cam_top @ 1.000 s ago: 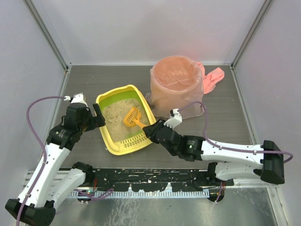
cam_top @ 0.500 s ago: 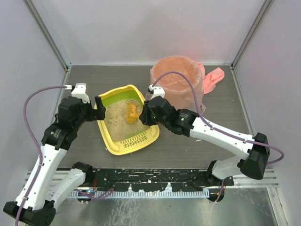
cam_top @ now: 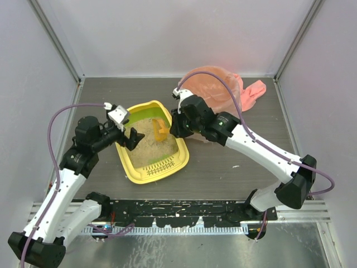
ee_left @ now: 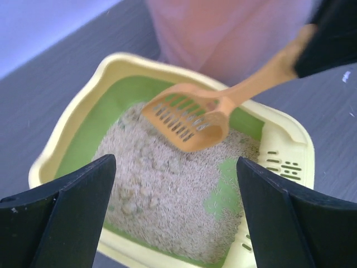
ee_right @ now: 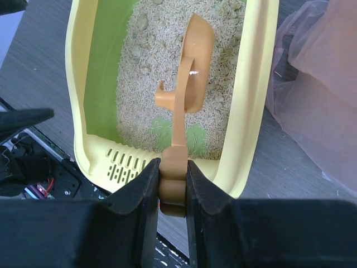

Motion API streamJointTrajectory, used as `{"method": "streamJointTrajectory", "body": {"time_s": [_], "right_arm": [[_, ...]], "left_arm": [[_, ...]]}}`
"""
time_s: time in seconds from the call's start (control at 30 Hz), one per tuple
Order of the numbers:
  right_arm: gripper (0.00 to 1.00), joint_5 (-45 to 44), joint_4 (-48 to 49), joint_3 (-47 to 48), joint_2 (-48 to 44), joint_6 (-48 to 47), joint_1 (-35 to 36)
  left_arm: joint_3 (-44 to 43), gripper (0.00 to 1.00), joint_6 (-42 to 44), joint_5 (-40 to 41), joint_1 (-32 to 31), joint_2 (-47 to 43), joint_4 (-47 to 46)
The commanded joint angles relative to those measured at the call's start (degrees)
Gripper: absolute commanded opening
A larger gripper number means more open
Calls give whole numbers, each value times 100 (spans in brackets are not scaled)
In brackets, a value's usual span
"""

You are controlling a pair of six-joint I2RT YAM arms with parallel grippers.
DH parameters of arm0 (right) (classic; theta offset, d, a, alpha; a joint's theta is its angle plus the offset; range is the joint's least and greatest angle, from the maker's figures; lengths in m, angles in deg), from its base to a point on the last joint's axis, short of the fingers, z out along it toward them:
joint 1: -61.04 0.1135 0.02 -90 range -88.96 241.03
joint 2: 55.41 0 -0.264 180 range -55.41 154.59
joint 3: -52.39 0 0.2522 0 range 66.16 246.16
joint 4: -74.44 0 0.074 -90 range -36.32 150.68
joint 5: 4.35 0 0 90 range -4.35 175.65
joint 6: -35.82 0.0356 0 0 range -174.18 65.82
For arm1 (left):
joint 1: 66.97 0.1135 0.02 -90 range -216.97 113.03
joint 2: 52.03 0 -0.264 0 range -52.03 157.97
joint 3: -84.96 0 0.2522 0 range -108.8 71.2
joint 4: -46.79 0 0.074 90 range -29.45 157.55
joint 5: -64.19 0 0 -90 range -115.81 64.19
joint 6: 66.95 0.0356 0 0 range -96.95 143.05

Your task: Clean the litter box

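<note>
Clenched on the handle of the orange scoop [ee_right: 196,58], the right claw [ee_right: 173,167] holds the slotted head up above the litter [ee_right: 148,72], probably to hand the scoop to the left claw. The left claw [ee_left: 175,164] hangs released over the left rim, touching nothing I can see, likely moving in to take hold of the scoop. The litter box [cam_top: 146,175] sits on the table [cam_top: 240,162] between the arms. It has a yellow rim, green inner wall, slotted ledge at the near end, and lumpy beige litter with green floor showing in patches. The bin [cam_top: 220,97] with its pink bag stands just beside the far right corner, handy for dumping.
</note>
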Motion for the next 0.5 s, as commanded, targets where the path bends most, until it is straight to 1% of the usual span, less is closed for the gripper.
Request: {"method": "streamJointTrajectory", "body": {"time_s": [0.0,0.07,0.17,0.37,0.47], "right_arm": [[1,579,-99,415,113,-395,-93],[1,663,-115,447,117,-446,-111],[1,749,-110,469,79,-462,-121],[1,814,-31,466,-33,-406,-121],[1,846,-15,523,-103,-383,-130]], "left_arm": [[92,91,1408,-1341,-184,-272,-937],[139,91,1777,-1521,-334,-263,-1027],[170,90,2225,-1427,-599,-166,-1218],[73,88,2602,-1387,-981,207,-1372],[163,88,2607,-1377,-1099,365,-1523]]}}
